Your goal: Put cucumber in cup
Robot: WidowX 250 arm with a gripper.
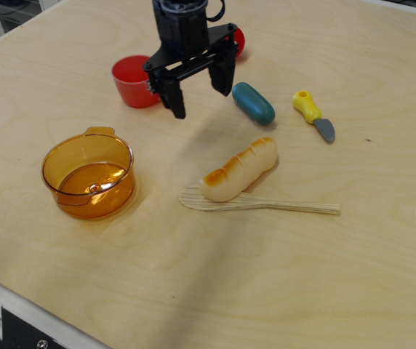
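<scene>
The teal-green cucumber (253, 103) lies on the wooden table, right of centre at the back. The red-pink cup (132, 81) stands upright at the back left; its handle is hidden behind my gripper. My black gripper (200, 96) hangs above the table between the cup and the cucumber. Its jaws are open and empty. The right finger (224, 78) is just left of the cucumber's far end.
A translucent orange pot (89, 174) stands at the left front. A bread loaf (238, 169) rests on a wooden spatula (266, 203) in the middle. A yellow-handled toy knife (313, 115) lies at the right. A red tomato (238, 40) is partly hidden behind the gripper.
</scene>
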